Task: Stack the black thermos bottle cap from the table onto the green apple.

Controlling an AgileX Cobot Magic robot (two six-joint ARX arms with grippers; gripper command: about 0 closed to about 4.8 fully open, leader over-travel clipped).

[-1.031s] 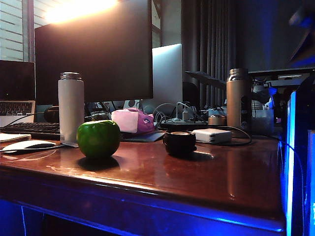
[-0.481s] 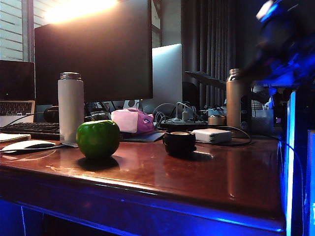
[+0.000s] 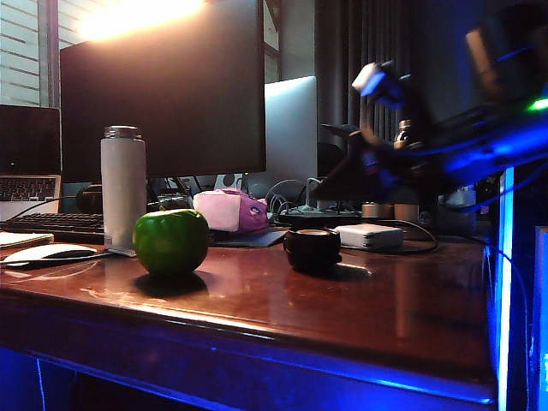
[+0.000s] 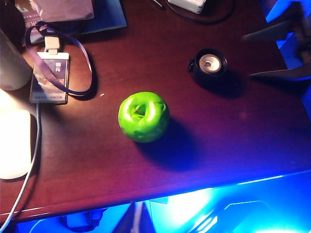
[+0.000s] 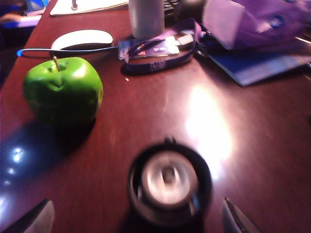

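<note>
short round black thermos bottle cap point(image 3: 312, 248) sat open side up on the glossy reddish-brown wooden table point(image 3: 360, 308), near but apart from the glossy round green apple point(image 3: 171, 241) (stem up). right gripper point(image 5: 141, 219) hovered over the cap, jaws spread wide on either side, holding nothing, blurred in the exterior view. left gripper jaws fully shut, holding nothing.
</note>
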